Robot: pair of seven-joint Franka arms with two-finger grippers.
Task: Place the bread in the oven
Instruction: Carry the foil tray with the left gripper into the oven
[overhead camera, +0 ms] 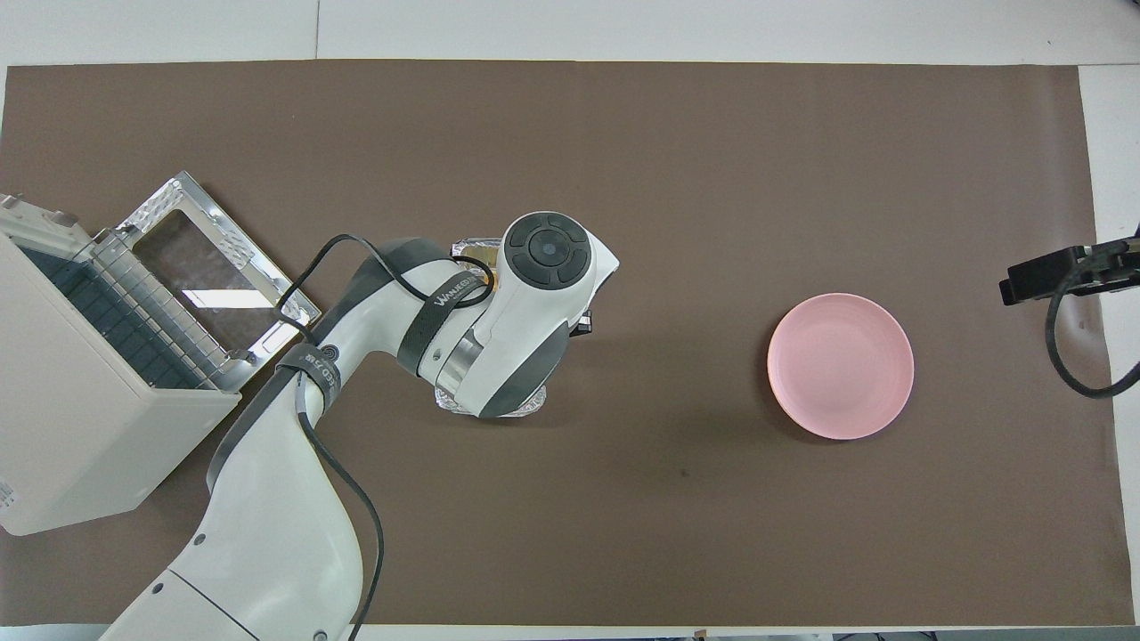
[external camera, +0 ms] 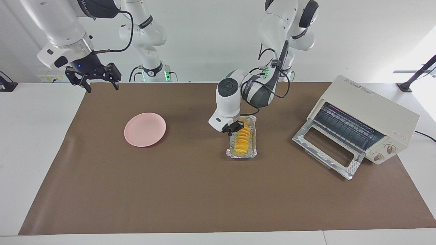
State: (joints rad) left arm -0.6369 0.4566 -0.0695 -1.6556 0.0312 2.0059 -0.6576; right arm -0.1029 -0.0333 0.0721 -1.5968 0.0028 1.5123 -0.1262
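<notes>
Mid-frame on the tabletop (external camera: 204, 190), left hand (external camera: 235, 128) is down at the bread's foil tray (external camera: 230, 153), its grip unclear; upper left, right hand (external camera: 98, 81) waits wide.

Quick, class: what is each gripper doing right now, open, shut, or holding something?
Left gripper: down at the bread in the foil tray; grip cannot be told.
Right gripper: open, empty, waiting.

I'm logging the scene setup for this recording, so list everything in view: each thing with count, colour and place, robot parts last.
bread: one, yellow-orange, in the foil tray at mid table.
foil tray: one, silver, between plate and oven.
oven: one, cream-white, door dropped open, at the left arm's end.
plate: one, pink, toward the right arm's end.
table cover: one, brown.
left gripper: one, black fingers at the bread's end nearer the robots.
right gripper: one, black, fingers open, waiting raised over the table's edge by the right arm's base.
</notes>
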